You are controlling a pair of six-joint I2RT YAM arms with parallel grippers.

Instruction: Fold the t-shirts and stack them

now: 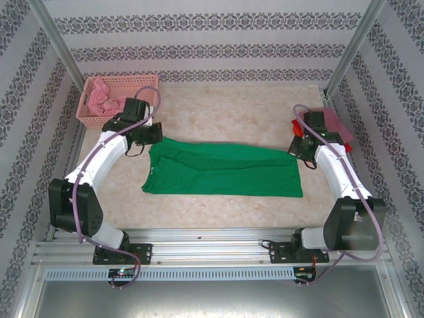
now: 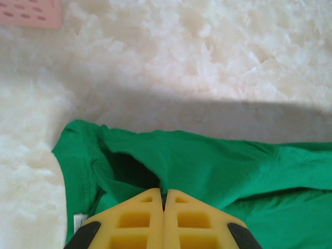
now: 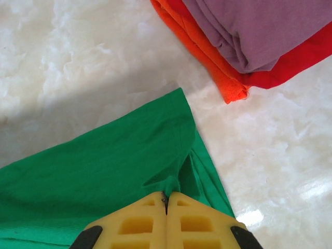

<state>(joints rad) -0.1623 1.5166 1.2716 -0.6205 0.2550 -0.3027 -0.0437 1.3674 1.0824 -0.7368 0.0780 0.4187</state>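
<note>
Left end effector [image 2: 164, 199] pinched the green shirt [image 1: 222, 169] at its collar end while the right end effector [image 3: 166, 197] gripped its hem corner, near the folded shirts [image 3: 259, 31].

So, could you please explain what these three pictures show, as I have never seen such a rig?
Two white robot arms are bolted to a table. One picture looks down from above; the others come from a camera on each wrist. A green t-shirt lies spread out. The left pincer is shut on its left end, the right pincer on its right end. Near the right pincer sits a folded pile: mauve shirt on top, red shirt and orange shirt beneath. The pink basket at far left holds pink cloth.
</note>
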